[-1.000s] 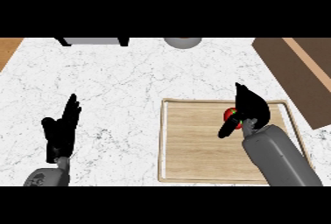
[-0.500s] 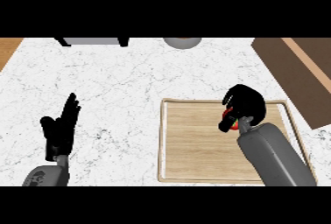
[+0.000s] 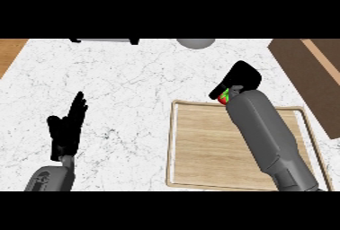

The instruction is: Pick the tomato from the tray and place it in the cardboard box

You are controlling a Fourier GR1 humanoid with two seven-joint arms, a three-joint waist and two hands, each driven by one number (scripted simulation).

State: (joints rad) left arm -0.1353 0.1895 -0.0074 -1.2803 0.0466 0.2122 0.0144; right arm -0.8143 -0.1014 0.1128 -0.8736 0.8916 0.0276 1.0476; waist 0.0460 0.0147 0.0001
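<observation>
The right hand (image 3: pixel 239 81) has carried the tomato (image 3: pixel 223 98) toward 12 o'clock, to the far edge of the tray (image 3: pixel 199 152). Its fingers curl round the tomato, which peeks out at the hand's 6 o'clock. There is one tomato, one tray, and one cardboard box (image 3: pixel 302 72) at 2 o'clock. The left hand (image 3: pixel 66 130) rests open at 9 o'clock above the table (image 3: pixel 133 76).

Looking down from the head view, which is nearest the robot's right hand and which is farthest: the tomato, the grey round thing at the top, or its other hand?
1. Tomato: held in the right hand, which curls round it, at the far edge of the tray.
2. Grey round thing: at the counter's far edge, up and to the left.
3. Left hand: open, resting at the view's left.
</observation>
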